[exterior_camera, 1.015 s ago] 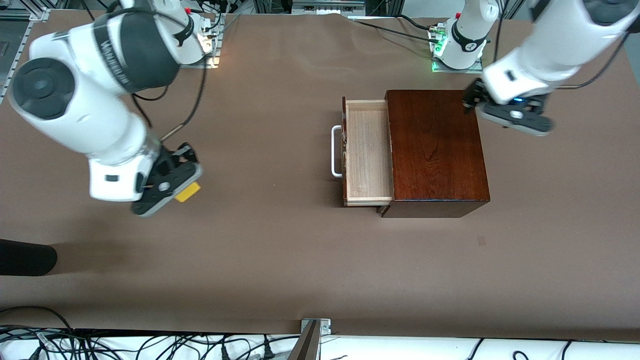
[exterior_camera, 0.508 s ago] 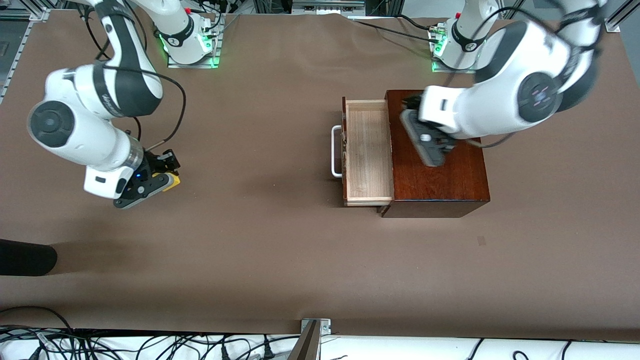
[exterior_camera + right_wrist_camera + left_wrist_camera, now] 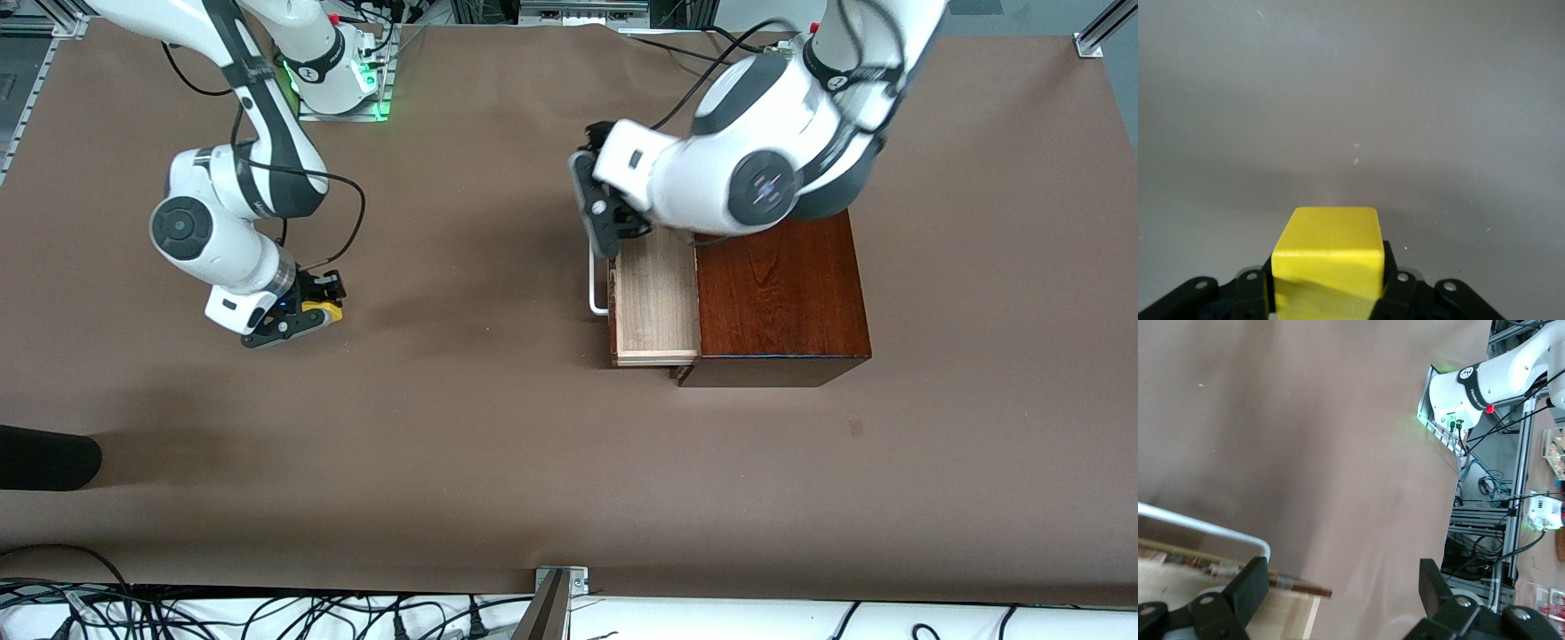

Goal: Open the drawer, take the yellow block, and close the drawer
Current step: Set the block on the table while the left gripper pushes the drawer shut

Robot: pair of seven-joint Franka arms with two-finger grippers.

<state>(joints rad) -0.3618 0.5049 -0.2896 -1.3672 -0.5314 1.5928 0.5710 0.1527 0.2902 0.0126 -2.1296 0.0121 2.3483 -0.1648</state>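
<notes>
The drawer (image 3: 655, 302) of the dark reddish-brown box (image 3: 782, 293) stands pulled out, its pale interior showing nothing inside. Its white handle (image 3: 594, 289) faces the right arm's end of the table. My left gripper (image 3: 603, 218) is open over the drawer's front corner by the handle. In the left wrist view its fingers (image 3: 1248, 585) stand wide apart over the handle (image 3: 1205, 527) and the drawer corner (image 3: 1281, 620). My right gripper (image 3: 302, 318) is shut on the yellow block (image 3: 325, 311) low over the table at the right arm's end. The block (image 3: 1328, 257) fills its jaws.
A black rounded object (image 3: 44, 458) lies at the table's edge, nearer the front camera than the right gripper. A metal bracket (image 3: 560, 580) and cables (image 3: 267, 613) run along the front edge. Bare brown table (image 3: 462, 293) lies between the block and the drawer.
My left arm has swung from the box's far corner across its top to the drawer's front by the handle. My right gripper has come down toward the table with the yellow block.
</notes>
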